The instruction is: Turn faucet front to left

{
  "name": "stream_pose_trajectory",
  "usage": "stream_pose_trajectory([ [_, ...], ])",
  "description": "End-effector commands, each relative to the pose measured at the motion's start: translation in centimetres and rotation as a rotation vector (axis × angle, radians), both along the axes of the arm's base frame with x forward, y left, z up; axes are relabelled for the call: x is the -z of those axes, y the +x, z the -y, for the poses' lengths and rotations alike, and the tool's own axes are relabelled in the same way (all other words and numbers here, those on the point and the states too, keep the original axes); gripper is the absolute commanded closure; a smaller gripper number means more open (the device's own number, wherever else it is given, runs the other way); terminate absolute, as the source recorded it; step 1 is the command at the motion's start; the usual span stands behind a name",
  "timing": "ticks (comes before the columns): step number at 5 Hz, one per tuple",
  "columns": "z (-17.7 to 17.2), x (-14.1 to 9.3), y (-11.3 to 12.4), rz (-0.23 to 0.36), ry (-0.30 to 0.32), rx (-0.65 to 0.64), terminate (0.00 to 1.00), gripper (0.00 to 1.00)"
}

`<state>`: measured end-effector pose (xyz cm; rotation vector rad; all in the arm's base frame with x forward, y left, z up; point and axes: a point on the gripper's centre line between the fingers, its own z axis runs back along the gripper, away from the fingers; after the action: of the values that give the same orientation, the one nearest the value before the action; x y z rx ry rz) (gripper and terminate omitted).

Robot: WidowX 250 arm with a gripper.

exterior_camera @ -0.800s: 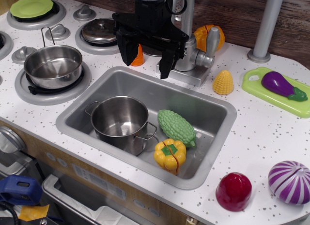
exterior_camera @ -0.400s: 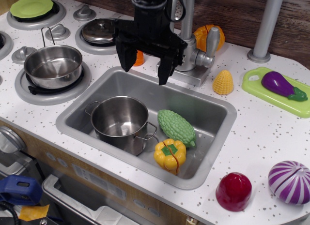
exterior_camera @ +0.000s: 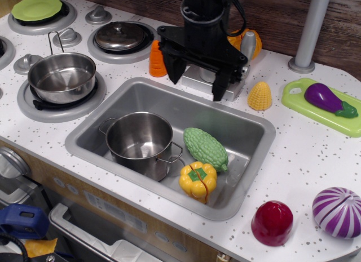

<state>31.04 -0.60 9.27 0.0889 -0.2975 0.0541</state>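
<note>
The silver-grey faucet (exterior_camera: 248, 46) stands on the counter behind the sink (exterior_camera: 248, 139). Only its rounded lever handle on the right and part of its rectangular base plate (exterior_camera: 232, 92) show; my arm hides the body and the upright pipe. My black gripper (exterior_camera: 196, 79) hangs directly in front of the faucet with its jaws spread wide, one fingertip (exterior_camera: 172, 73) left of the base and the other (exterior_camera: 219, 90) over its front right part. It holds nothing.
In the sink lie a steel pot (exterior_camera: 139, 139), a green gourd (exterior_camera: 205, 147) and a yellow pepper (exterior_camera: 198, 179). An orange carrot (exterior_camera: 156, 59), corn (exterior_camera: 260, 96), a grey pole (exterior_camera: 308, 31) and a green board with an eggplant (exterior_camera: 326, 98) surround the faucet.
My gripper has moved right, from left of the faucet over the sink's back edge to directly in front of the faucet, now covering its body and pipe. The jaws stay open.
</note>
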Motion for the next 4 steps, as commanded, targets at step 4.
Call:
stream_pose_trajectory([
  [4,1.0,-3.0,4.7,0.148,-0.03,0.085,0.0,0.0],
])
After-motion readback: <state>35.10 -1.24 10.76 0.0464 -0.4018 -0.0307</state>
